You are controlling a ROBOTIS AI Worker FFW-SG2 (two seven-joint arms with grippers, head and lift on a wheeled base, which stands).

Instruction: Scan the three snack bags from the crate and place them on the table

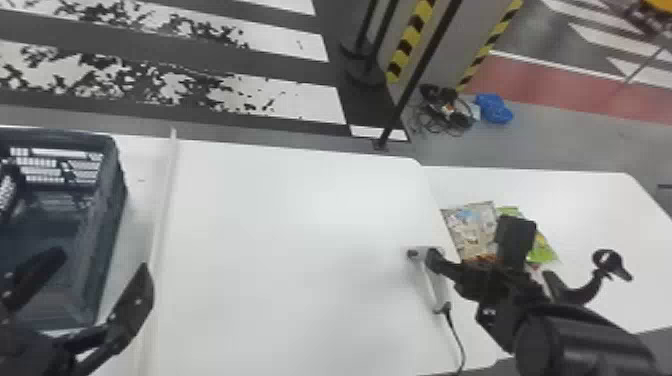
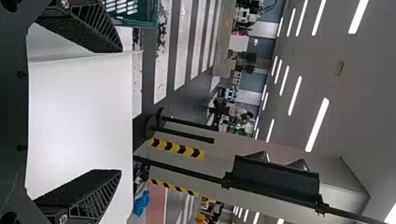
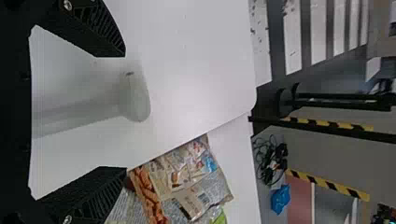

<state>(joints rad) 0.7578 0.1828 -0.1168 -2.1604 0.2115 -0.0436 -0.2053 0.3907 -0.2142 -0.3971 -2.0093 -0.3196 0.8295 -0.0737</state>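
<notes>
Head view: our left gripper (image 1: 102,262) hung by the crate (image 1: 107,210), our right gripper (image 1: 475,250) near the corded scanner (image 1: 436,285) (both finger pairs wide).

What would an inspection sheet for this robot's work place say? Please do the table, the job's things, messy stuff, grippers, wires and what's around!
Surface: white table, with a second white table at its right.
Job's things: crate at the left; patterned snack bag and green snack bag on the second table; pale scanner near the right gripper.
Clutter: blue bundle on the floor.
Grippers: left gripper by the crate, fingers apart; right gripper near the bags, fingers apart.
Cables: black cable from the scanner; tangled cables on the floor.
Surroundings: striped floor, yellow-and-black edging.
</notes>
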